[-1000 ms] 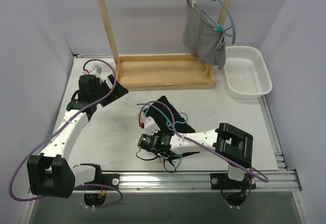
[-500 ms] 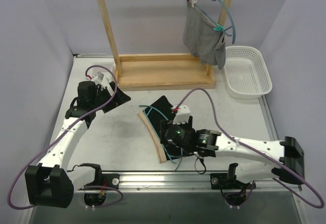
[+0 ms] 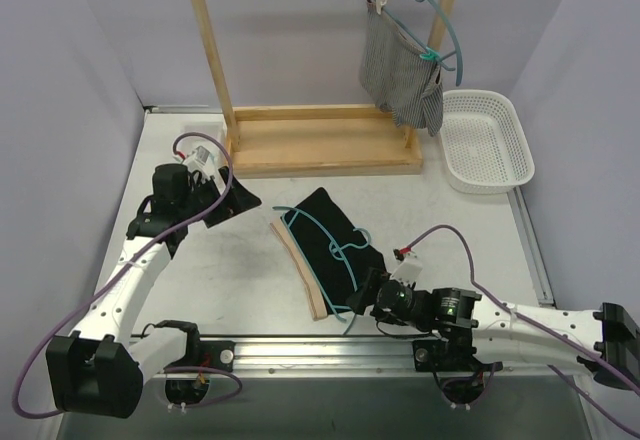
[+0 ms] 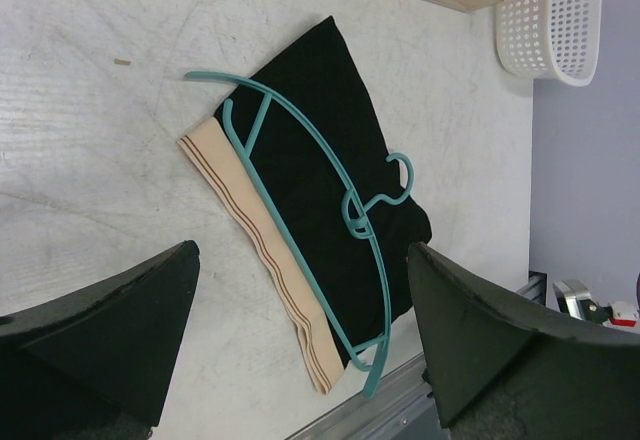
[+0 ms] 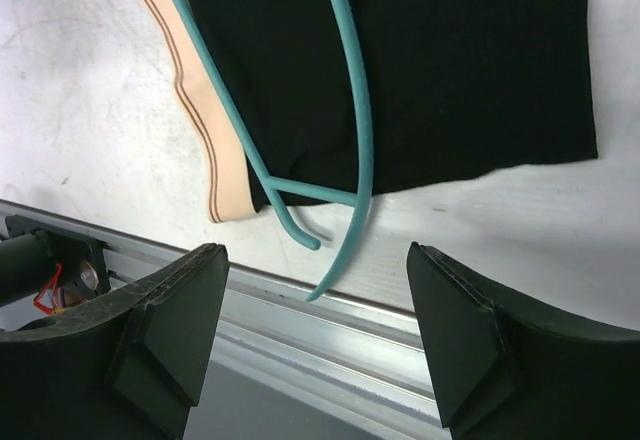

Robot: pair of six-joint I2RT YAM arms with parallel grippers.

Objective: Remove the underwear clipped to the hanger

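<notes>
The underwear is in two places; the black pair (image 3: 335, 232) lies flat on the table (image 3: 200, 270) with a teal hanger (image 5: 364, 110) across it, and the grey striped pair (image 3: 395, 75) hangs from a second hanger (image 3: 450, 35) on the wooden rack (image 3: 215, 50), far ahead of both grippers. No clips hold the black pair to its hanger. The right gripper (image 3: 368, 295) has its jaws spread and grasps nothing; the black cloth begins just ahead of its fingertips, the tan waistband (image 5: 190, 90) ahead and to its left. The left gripper (image 3: 232, 200) is likewise spread wide and empty, with the pair ahead of it but farther off. The pair's long axis runs along the waistband, slanting away from the right fingers; the right arm looks the nearer for any next grasp.
</notes>
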